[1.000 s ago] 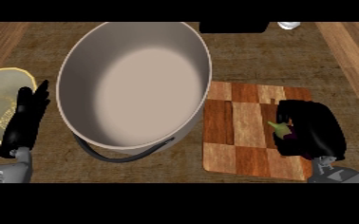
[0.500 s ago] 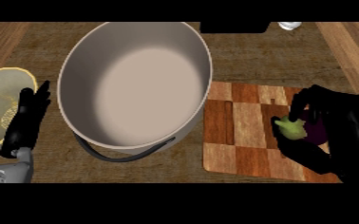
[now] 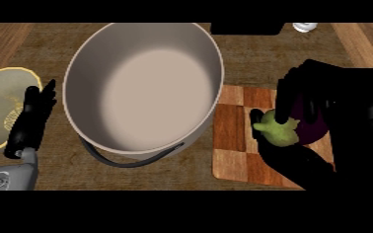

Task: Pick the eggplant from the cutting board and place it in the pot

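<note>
Here the wide grey pot holds nothing; the right hand curls round the purple, green-capped eggplant above the checkered wooden cutting board.

a dark brown, mottled tabletop fills the view. lighter wooden strips run along its far left and far right edges. a black block sits at the back edge, with a small white object just beside it. at the left edge, part of a pale yellow plate shows.
</note>
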Tool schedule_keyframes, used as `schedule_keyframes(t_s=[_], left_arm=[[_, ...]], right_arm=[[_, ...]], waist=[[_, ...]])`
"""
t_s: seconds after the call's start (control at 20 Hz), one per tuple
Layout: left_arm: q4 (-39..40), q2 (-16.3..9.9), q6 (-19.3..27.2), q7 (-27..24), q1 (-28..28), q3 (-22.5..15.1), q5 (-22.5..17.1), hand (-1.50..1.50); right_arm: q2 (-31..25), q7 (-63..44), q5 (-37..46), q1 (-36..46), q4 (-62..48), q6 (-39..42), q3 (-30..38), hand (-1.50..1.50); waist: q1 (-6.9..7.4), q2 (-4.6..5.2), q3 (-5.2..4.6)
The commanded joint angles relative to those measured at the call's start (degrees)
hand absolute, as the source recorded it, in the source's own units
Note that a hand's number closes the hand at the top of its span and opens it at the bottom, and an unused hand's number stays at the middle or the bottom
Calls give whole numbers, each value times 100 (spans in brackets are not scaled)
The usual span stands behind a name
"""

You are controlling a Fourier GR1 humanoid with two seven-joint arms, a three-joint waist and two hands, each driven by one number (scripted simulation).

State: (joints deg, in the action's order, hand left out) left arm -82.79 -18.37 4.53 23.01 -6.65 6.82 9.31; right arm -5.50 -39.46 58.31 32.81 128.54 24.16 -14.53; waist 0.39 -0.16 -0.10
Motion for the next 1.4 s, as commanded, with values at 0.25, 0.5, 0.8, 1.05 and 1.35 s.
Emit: schedule_keyframes(t_s=[0.25,0.5,0.8,1.05,1.35], left_arm=[[-9,101,-50,-183,107,10,13,0],[-123,7,-195,-15,115,54,-33,0],[-101,124,1,105,-26,-57,233,0],[54,173,-76,-240,39,-15,146,0],[278,14,-254,-309,-154,143,53,0]], right_arm=[[542,-1669,-627,2112,-1903,-136,-504,150],[547,-1732,-1094,2660,-3323,-990,-560,150],[549,-1565,-1688,2867,-4635,-1674,-1070,150],[550,-1721,-2538,2934,-5581,-2551,-1402,150],[550,-1069,-3383,2947,-6205,-3868,-1778,-150]], waist=[[61,12,2],[119,23,4],[118,29,6],[210,46,2],[191,49,4]])
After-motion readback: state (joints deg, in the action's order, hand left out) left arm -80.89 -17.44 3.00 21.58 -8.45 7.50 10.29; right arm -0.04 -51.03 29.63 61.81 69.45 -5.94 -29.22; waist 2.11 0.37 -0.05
